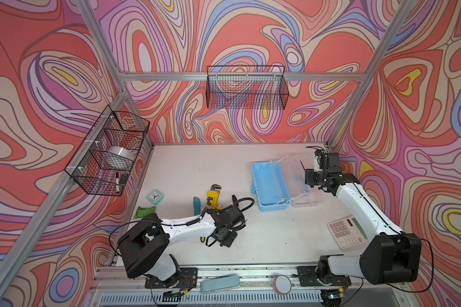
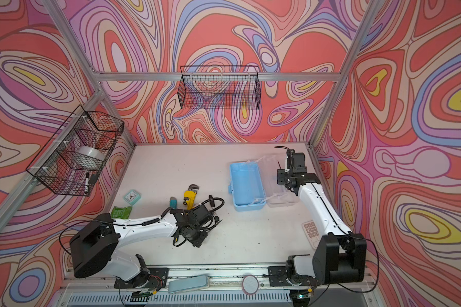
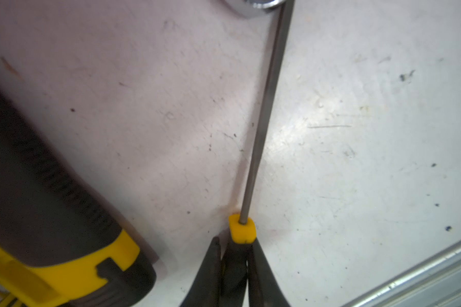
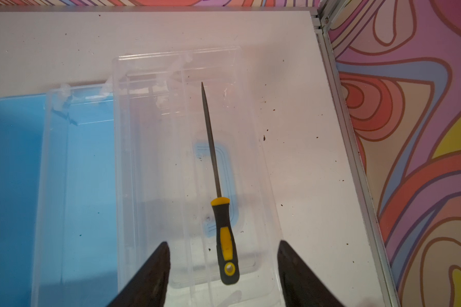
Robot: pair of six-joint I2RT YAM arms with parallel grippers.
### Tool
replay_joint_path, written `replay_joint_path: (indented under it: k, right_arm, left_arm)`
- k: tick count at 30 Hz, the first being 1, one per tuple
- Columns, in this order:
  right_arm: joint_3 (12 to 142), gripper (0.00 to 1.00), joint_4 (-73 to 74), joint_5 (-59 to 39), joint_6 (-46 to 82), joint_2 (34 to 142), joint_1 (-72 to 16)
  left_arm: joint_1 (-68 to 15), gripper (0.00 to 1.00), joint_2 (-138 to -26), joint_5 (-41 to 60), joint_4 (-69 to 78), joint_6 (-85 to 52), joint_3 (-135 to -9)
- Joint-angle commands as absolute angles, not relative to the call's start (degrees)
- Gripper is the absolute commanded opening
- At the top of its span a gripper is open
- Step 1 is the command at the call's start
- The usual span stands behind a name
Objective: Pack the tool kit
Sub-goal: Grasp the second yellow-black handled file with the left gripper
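The tool kit (image 1: pixel 269 186) is a light blue box lying open at the right rear of the table, with its clear lid (image 1: pixel 302 180) folded flat beside it. The box (image 4: pixel 11 186) looks empty. A thin pointed tool with a yellow-and-black handle (image 4: pixel 222 226) lies in the lid (image 4: pixel 155 159). My right gripper (image 4: pixel 223 244) hangs open well above that handle, touching nothing. My left gripper (image 3: pixel 236 247) is shut on the black handle of a screwdriver (image 3: pixel 242 230), low over the table; its steel shaft (image 3: pixel 264 119) points away. A thick yellow-and-black handle (image 3: pixel 51 226) lies alongside.
A yellow pipe wrench (image 1: pixel 213 195), a teal-handled tool (image 1: pixel 197 206) and black pliers (image 1: pixel 234 199) lie behind my left wrist. Further left are a mint clock (image 1: pixel 155 197) and a green packet (image 1: pixel 144 212). A calculator (image 1: pixel 346 231) sits under the right arm. Wire baskets (image 1: pixel 109 154) hang on the walls.
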State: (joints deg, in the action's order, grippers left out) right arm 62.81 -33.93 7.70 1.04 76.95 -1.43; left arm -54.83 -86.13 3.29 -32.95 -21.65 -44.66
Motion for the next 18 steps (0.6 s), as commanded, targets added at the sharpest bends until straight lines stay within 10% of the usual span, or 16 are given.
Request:
replay_joint_path:
  k: [1, 18]
  right_arm:
    - [63.2, 0.67, -32.9, 9.5, 1.7, 74.8, -1.3]
    - [61.0, 0.68, -33.0, 9.3, 4.3, 71.5, -1.3]
  left_arm:
    - [-55.3, 0.18, -87.2, 4.1, -32.6, -21.3, -46.1]
    - [-55.9, 0.07, -87.6, 6.2, -24.3, -20.0, -51.2]
